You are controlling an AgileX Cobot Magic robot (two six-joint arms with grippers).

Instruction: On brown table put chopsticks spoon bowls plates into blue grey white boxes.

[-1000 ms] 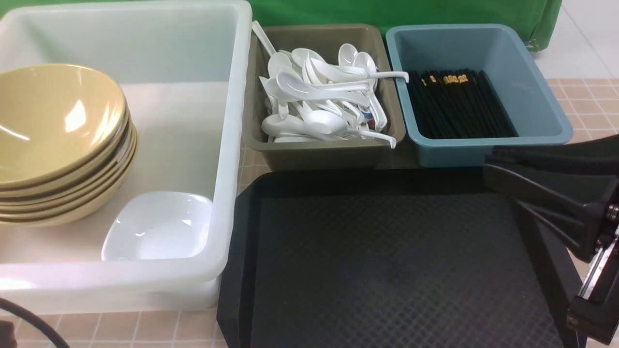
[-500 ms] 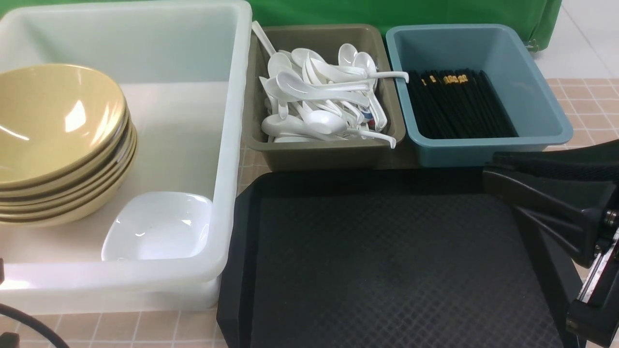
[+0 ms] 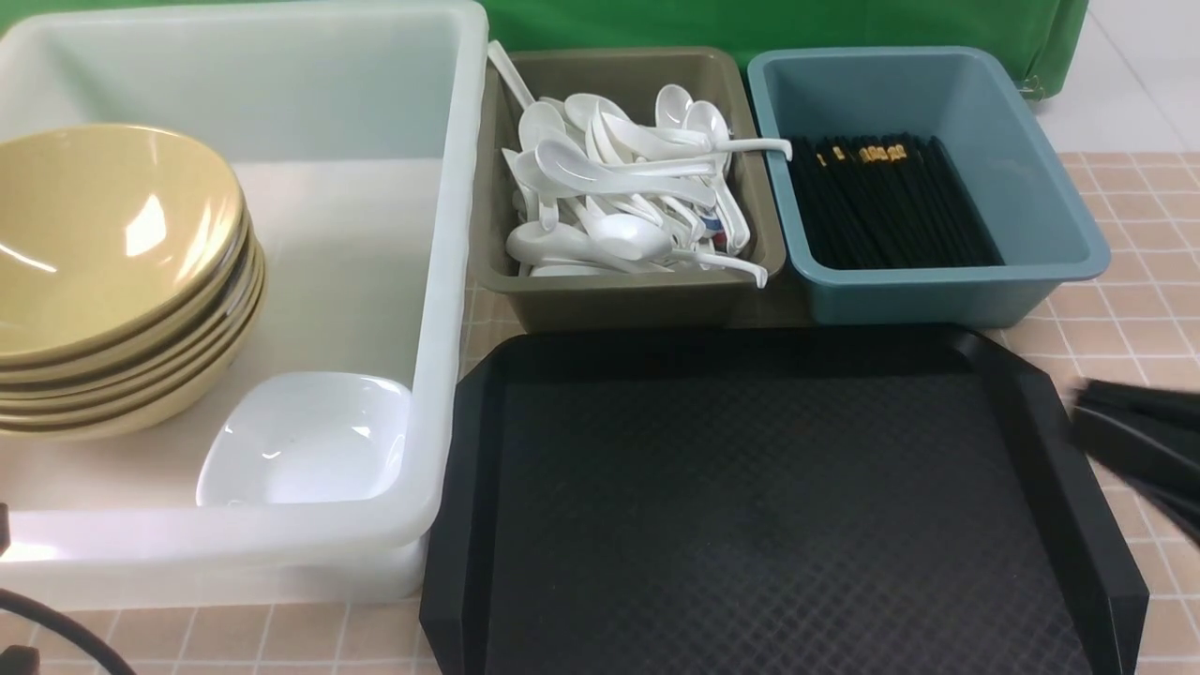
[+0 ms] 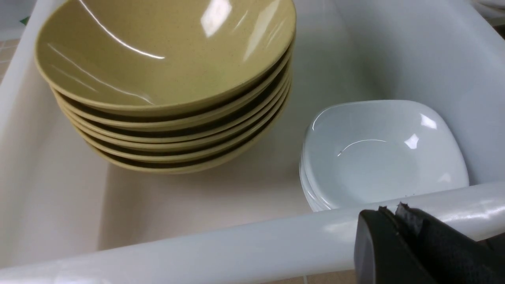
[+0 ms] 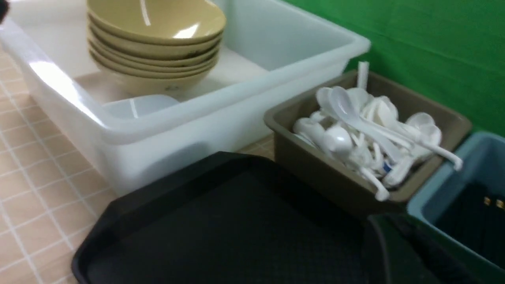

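1. My right tool [image 3: 1087,412] was closed, holding nothing, blurred beside the black tray [image 3: 750,525].
2. My left tool [image 4: 394,215] was closed and empty at the white box [image 4: 236,244] rim.
3. Bowls [image 4: 165,71] and plates [image 4: 382,154] sat inside that box.

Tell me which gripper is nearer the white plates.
Left. The left gripper sits at the white box's near rim, just outside the plates. The right gripper is far off, past the black tray's right edge.
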